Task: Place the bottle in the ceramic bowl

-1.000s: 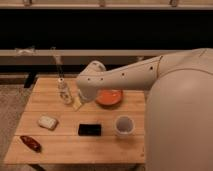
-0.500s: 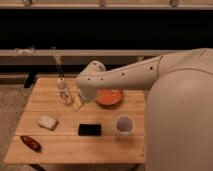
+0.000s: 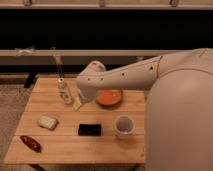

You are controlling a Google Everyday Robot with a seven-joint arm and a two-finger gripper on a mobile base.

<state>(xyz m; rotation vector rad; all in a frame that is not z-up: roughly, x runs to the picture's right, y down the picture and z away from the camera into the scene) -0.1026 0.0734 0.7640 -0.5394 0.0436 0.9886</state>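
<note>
- Wooden table (image 3: 75, 150) of light slats stands before a dark wall of shelves, and the work is on its far half.
- My gripper (image 3: 78, 103) hangs well above the wood, between the two things of the task. I cannot tell if it is apart or together, because my own wrist hides it.
- The bottle (image 3: 64, 93) stands upright on the table at about 10 o'clock from my gripper, just beside it. I judge that I am not holding it.
- It is slim and tall, so a sideways touch on my approach could tip it. Then it may roll toward the table edge at 9 o'clock.
- If I take it too near the top, it could swing or slip out during the carry.
- The ceramic bowl (image 3: 110, 98) lies at 3 o'clock from my gripper, partly under my arm. It is shallow, so a bottle set down upright may fall over the rim.
- If I travel too low, my arm could push the bowl.
- The white cup (image 3: 123, 126) at 5 o'clock is well apart from this path, so I expect little danger there.
</note>
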